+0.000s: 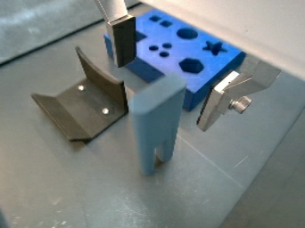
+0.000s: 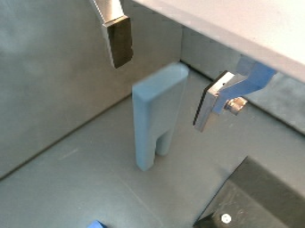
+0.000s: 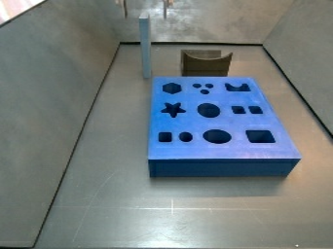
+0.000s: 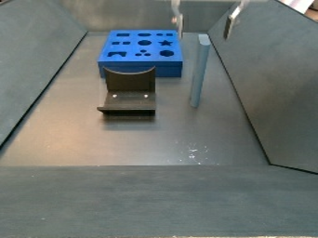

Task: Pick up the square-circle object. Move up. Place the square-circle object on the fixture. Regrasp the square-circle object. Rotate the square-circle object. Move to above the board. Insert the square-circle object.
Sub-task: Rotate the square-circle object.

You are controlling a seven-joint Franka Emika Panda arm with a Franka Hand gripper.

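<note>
Open jaws of the gripper (image 2: 161, 76) clear above upright square-circle object (image 2: 156, 120); fixture (image 4: 126, 99) and board (image 4: 143, 52) nearby.

Grey floor (image 4: 74, 130) of the walled rig
Bearing the board (image 4: 140, 51); the fixture (image 4: 128, 98); the square-circle object (image 4: 196, 70) upright; open gripper (image 4: 204, 19) above.

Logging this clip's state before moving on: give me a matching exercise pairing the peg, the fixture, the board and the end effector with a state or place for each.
Things:
1. square-circle object
2. fixture
3. board
4. end effector

States:
A. open, fingers either side of the peg's top, not touching it
B. standing upright on the floor, notched end down
C. blue slab, all of its shaped holes unfilled
D. dark bracket on the floor beside the board, nothing on it

Pairs: 1-B, 2-D, 3-C, 4-A
</note>
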